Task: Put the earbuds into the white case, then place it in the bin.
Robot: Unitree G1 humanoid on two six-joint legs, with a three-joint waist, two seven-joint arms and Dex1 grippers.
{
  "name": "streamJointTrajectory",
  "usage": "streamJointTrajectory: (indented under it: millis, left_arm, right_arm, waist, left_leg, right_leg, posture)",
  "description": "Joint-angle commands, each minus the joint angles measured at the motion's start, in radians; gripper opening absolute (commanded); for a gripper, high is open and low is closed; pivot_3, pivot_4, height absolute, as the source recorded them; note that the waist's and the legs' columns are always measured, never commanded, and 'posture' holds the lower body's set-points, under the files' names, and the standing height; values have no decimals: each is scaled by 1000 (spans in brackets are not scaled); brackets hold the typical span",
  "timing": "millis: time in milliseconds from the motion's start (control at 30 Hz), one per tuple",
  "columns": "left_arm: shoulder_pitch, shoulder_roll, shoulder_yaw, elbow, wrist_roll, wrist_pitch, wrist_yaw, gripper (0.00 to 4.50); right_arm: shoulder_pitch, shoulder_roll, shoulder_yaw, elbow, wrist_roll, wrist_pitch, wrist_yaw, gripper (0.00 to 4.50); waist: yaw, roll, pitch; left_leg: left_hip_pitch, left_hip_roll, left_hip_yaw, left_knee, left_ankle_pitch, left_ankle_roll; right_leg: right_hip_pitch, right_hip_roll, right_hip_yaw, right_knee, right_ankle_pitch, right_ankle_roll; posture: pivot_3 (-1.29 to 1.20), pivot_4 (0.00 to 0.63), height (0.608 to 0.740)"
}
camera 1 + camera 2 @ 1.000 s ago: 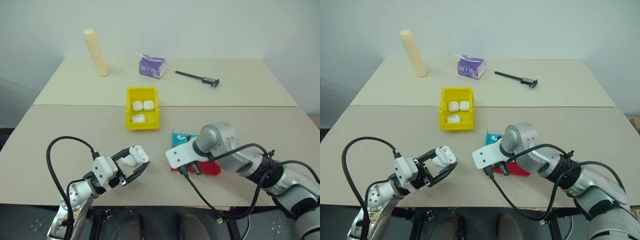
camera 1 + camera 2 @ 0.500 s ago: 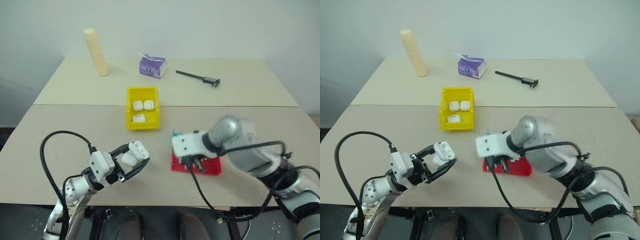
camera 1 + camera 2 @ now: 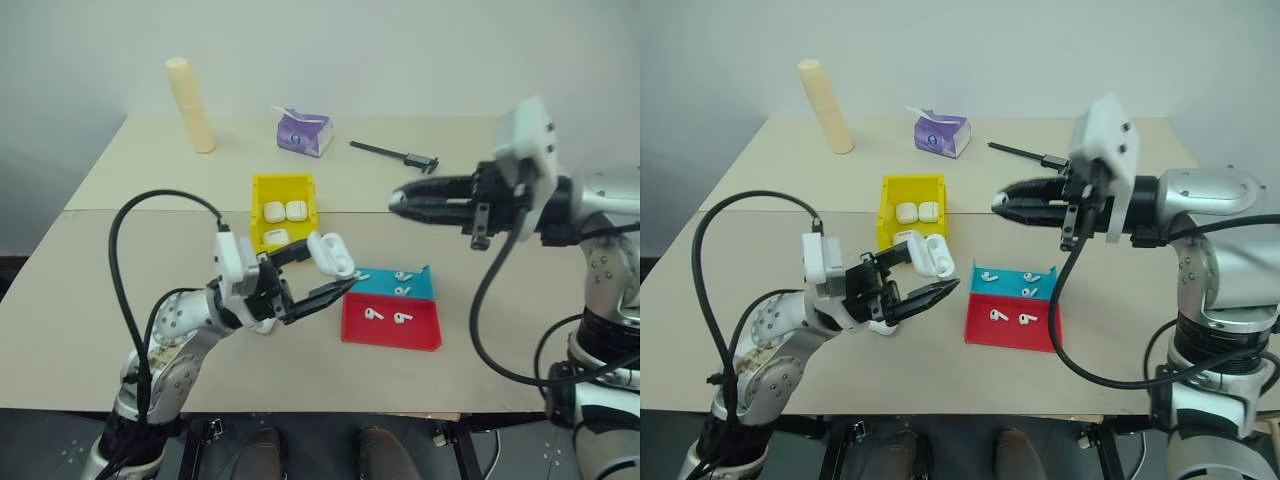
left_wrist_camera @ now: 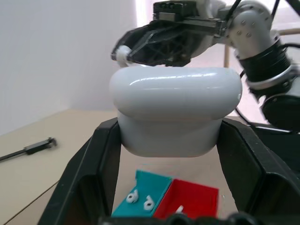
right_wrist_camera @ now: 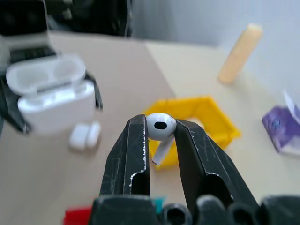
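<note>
My left gripper [image 3: 330, 268] is shut on the white case [image 3: 331, 255], held up above the table with its lid flipped open. From the wrist it appears as a rounded white body [image 4: 176, 108] between the two black fingers. My right gripper [image 3: 396, 203] points level toward the case from the right, a short gap away, shut on one of the earbuds [image 5: 161, 126]. More earbuds lie in a teal tray [image 3: 420, 291] and a red tray [image 3: 425, 335] below. The yellow bin [image 3: 258, 212] behind the case holds three closed white cases.
A small closed white case [image 5: 84, 135] lies on the table under my left hand. At the back stand a cream cylinder [image 3: 191, 105], a purple tissue pack [image 3: 305, 132] and a black caliper [image 3: 395, 153].
My right gripper rose off the trays with an earbud and swung to point left. My left gripper lifted the open case up and to the right. Both trays are uncovered.
</note>
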Motion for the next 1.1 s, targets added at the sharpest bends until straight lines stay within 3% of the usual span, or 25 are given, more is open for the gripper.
streamJointTrajectory:
  millis: [33, 200, 433, 800, 1100]
  left_arm:
    - [-42, 38, -4, -41, -69, 66, -61, 2770]
    - [-88, 52, -12, -21, -69, 101, -103, 2770]
    - [-106, 42, -7, -18, -60, 111, -122, 2770]
    - [-108, 24, -9, -6, -49, 99, -155, 2770]
    - [-100, 14, -13, -18, -48, 104, -153, 2770]
  right_arm:
    - [-12, 59, -123, -21, 213, -26, -44, 692]
    - [56, 175, -125, -46, 397, -111, -92, 692]
    - [199, 236, -5, -95, 395, -317, -92, 692]
    - [292, 187, 136, -96, 366, -473, -76, 692]
    - [333, 132, 167, -40, 322, -551, -77, 692]
  waist:
    - [1, 0, 0]
    - [1, 0, 0]
    - [1, 0, 0]
    - [1, 0, 0]
    - [2, 0, 0]
  left_leg:
    - [0, 0, 0, 0, 0, 0]
    - [0, 0, 0, 0, 0, 0]
    - [0, 0, 0, 0, 0, 0]
    - [0, 0, 0, 0, 0, 0]
    - [0, 0, 0, 0, 0, 0]
  right_leg:
    - [0, 0, 0, 0, 0, 0]
    - [1, 0, 0, 0, 0, 0]
    - [0, 0, 0, 0, 0, 1]
    - [1, 0, 0, 0, 0, 1]
    - [1, 0, 0, -1, 0, 1]
  posture:
    - [0, 150, 740]
    - [0, 150, 740]
    - [0, 150, 740]
    - [0, 150, 740]
    - [0, 150, 740]
